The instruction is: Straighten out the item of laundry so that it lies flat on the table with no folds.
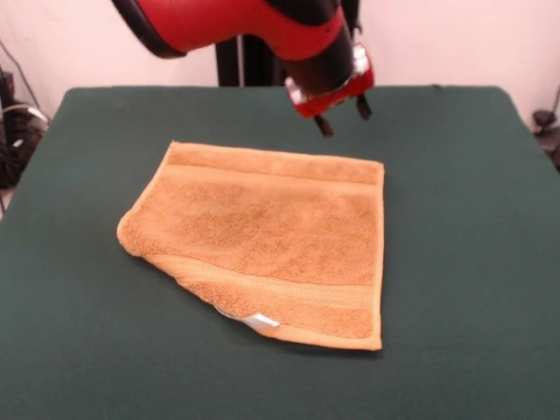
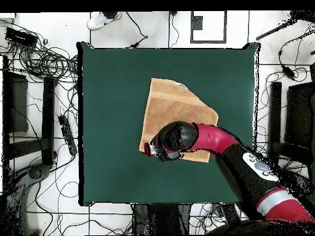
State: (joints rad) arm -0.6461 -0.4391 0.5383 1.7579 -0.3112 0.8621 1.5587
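Observation:
The orange-tan towel (image 1: 271,232) lies in the middle of the dark green table (image 1: 472,262). Its near left corner is folded, so that edge runs slantwise, and the left side ends in a rounded fold. A small white tag (image 1: 261,321) shows at the near edge. My gripper (image 1: 343,116) hangs open and empty above the table, just behind the towel's far right edge. In the overhead view the gripper (image 2: 149,149) sits over the lower left corner of the towel (image 2: 175,107), and the arm covers part of the towel.
The table (image 2: 111,123) has wide bare felt on all sides of the towel. Cables (image 2: 46,58) and black equipment lie on the floor beside the table. A shoe (image 2: 98,21) shows on the floor beyond the near edge.

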